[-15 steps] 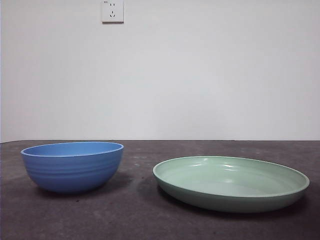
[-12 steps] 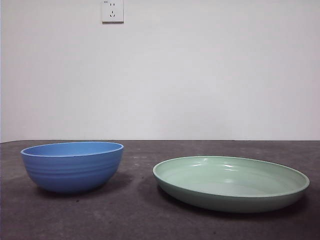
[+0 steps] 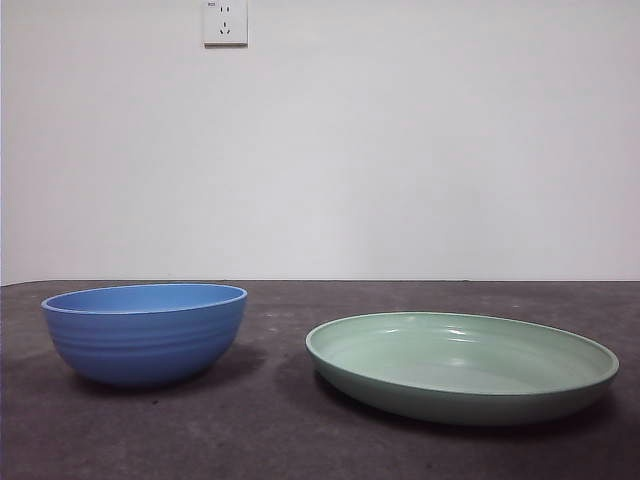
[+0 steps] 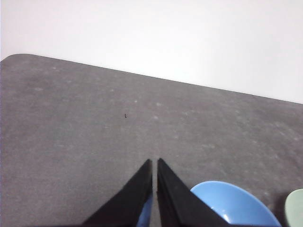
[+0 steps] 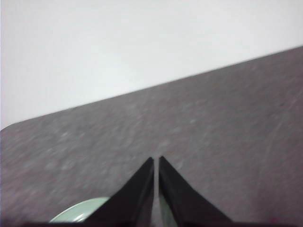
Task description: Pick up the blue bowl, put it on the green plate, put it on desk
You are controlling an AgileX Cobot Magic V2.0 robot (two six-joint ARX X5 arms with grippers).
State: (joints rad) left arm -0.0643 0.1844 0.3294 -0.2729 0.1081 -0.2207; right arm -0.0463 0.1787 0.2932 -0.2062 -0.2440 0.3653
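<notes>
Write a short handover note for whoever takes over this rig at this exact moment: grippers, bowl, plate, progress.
Left gripper: jaws shut, empty, up in the air with the blue bowl ahead and to the right of it.
Right gripper: jaws shut, empty, up in the air short of the green plate, which is ahead and to the left.
Neither arm shows in the front view.
The blue bowl stands upright on the desk; the green plate lies beside it with a clear gap between them, nothing in it.
Done: nothing, the bowl is not yet grasped.
Left: open the jaws, pick up the bowl, set it on the plate, then put it back on the desk.
</notes>
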